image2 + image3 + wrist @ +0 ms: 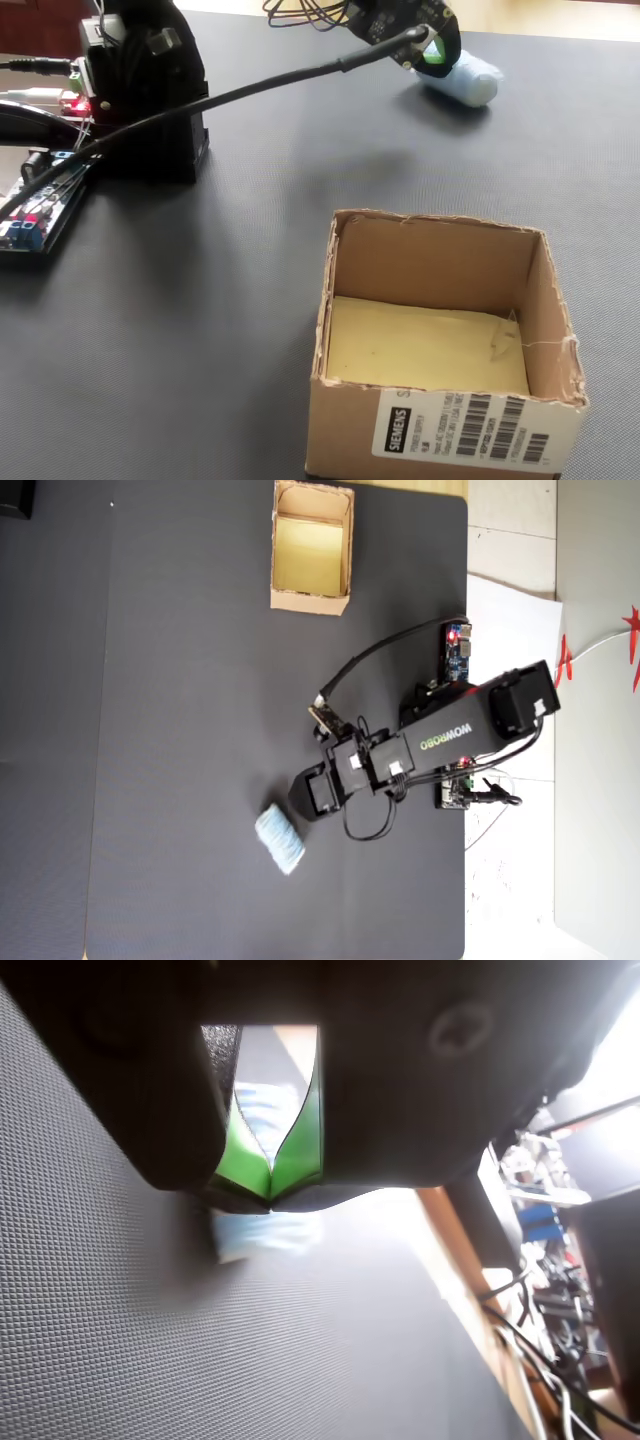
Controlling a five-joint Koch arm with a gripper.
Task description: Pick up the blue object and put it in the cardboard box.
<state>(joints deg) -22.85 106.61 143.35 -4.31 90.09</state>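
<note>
The blue object [280,838] is a pale, ribbed bundle lying on the dark mat, far from the cardboard box [310,602]. My gripper [300,798] hovers right beside it, just up and to the right in the overhead view. In the wrist view the green-padded jaws meet at their tips [270,1196]. The blue object [268,1235] shows blurred behind and below them, not between them. The fixed view has the gripper [437,52] at the left end of the blue object [468,80]. The open box [440,440] stands in the foreground with nothing inside.
The arm's black base [150,90] stands at the left with circuit boards [30,215] beside it. A black cable [270,85] arcs from base to gripper. White paper [510,610] lies off the mat's right edge. Cluttered wires and shelves [545,1220] lie beyond the table edge.
</note>
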